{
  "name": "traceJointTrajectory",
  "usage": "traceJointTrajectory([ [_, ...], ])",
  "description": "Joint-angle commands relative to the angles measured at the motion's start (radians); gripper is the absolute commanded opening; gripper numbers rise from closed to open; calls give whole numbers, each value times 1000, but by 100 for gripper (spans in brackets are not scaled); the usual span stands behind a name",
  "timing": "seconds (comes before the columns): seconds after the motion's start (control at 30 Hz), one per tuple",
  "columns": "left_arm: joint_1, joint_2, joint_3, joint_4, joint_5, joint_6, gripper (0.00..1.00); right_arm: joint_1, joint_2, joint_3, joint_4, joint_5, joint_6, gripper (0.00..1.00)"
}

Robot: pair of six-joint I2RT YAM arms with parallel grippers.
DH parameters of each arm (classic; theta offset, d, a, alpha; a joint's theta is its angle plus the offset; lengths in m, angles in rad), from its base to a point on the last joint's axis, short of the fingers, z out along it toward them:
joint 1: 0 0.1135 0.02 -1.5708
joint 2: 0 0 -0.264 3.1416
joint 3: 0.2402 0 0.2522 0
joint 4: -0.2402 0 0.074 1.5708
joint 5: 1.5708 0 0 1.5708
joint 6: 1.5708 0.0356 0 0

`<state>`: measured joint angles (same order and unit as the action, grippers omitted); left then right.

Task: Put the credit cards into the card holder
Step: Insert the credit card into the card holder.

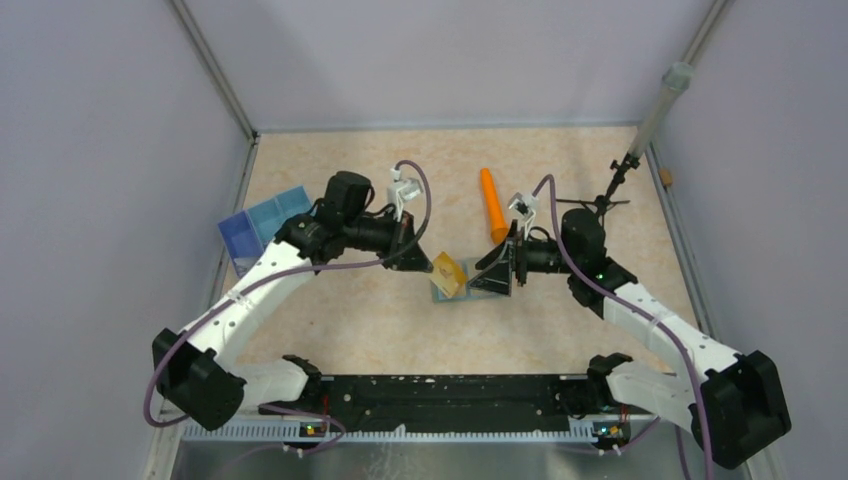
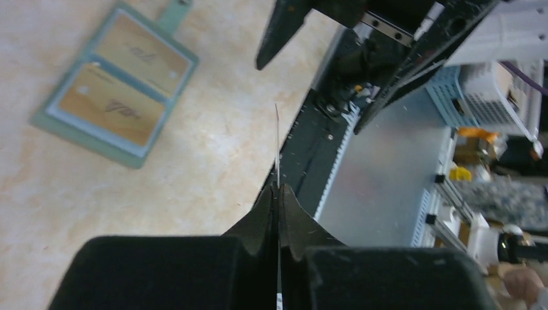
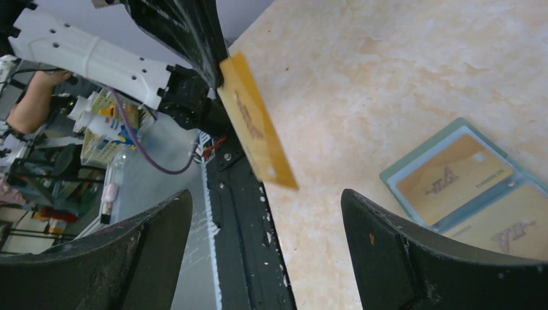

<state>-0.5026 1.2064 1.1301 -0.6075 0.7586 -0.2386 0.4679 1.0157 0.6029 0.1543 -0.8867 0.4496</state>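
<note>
The left gripper (image 2: 278, 191) is clamped on one card (image 3: 255, 132), held aloft. The right gripper (image 3: 265, 194) faces it, fingers apart, touching nothing. The open holder (image 2: 173, 16) lies nearby, with two cards (image 2: 108, 110) inside.

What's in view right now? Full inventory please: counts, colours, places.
credit cards: three, gold-tan; two lying in the open card holder, one held up in the left gripper
card holder: one, grey-green with pale blue inside; open flat, table centre
tray: one, blue; far left of the table
cylinder: one, orange; far centre
stand: one, black with a grey tube; far right
left gripper: one, black; shut on a card's edge, above the table
right gripper: one, black; open, facing the held card
</note>
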Motion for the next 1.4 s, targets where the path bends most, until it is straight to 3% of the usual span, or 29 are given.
traceJointTrajectory([
  [0.0,-72,23,-13,91,199,-12,0,0,21,2,91,-127,26,83],
  [0.13,-101,23,-21,120,187,-32,0,36,37,3,94,-158,25,74],
  [0.2,-102,17,-29,155,175,-52,0,58,44,6,91,-165,19,62],
  [0.37,-102,-17,-76,255,111,-122,0,87,55,2,106,-164,25,14],
  [0.43,-102,-39,-127,358,78,-194,1,87,49,-16,154,-150,63,0],
  [0.57,-104,-69,-248,589,27,-363,59,87,9,-87,327,-52,185,0],
  [0.63,-109,-86,-318,772,10,-460,70,88,-18,-132,443,3,245,0],
  [0.73,-128,-96,-413,959,-26,-575,73,87,-38,-173,553,51,312,0],
  [0.77,-134,-94,-434,1007,-37,-605,71,87,-42,-183,580,60,327,0],
  [0.9,-157,-72,-500,1176,-63,-710,49,87,-38,-200,648,60,364,0],
  [1.1,-184,-22,-549,1342,-58,-809,39,87,-23,-208,663,51,379,0],
  [1.13,-192,-13,-551,1349,-58,-814,35,87,-23,-207,657,52,378,0],
  [1.2,-199,-2,-558,1356,-71,-817,15,87,-26,-199,615,63,357,0],
  [1.27,-198,-1,-557,1305,-112,-787,0,79,-42,-179,457,109,303,28],
  [1.37,-199,-4,-516,1059,-222,-690,0,39,-77,-132,170,268,200,59],
])
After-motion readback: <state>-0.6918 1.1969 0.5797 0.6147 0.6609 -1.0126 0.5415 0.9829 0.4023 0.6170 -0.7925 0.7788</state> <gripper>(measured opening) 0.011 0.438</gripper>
